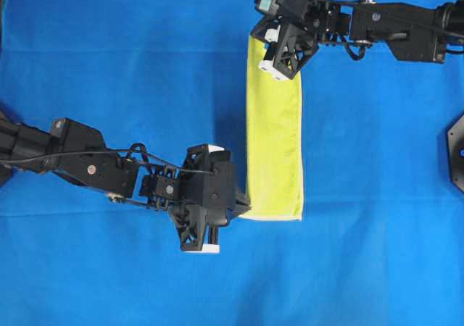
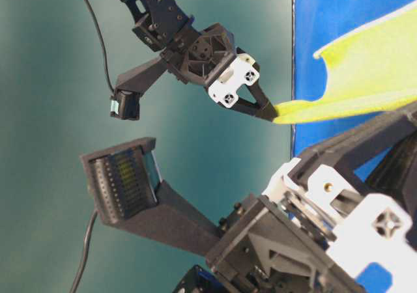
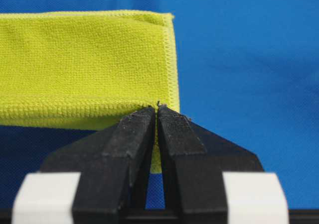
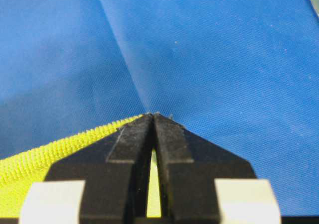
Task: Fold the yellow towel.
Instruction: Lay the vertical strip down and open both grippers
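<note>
Yellow towel (image 1: 274, 130) lies folded into a long narrow strip on the blue cloth (image 1: 109, 51) over the tabletop, stretched between the two sets of fingers. The left fingers (image 3: 157, 115) are pressed together on the hem at one end corner. The right fingers (image 4: 153, 122) pinch the opposite end, lifting it slightly.
</note>
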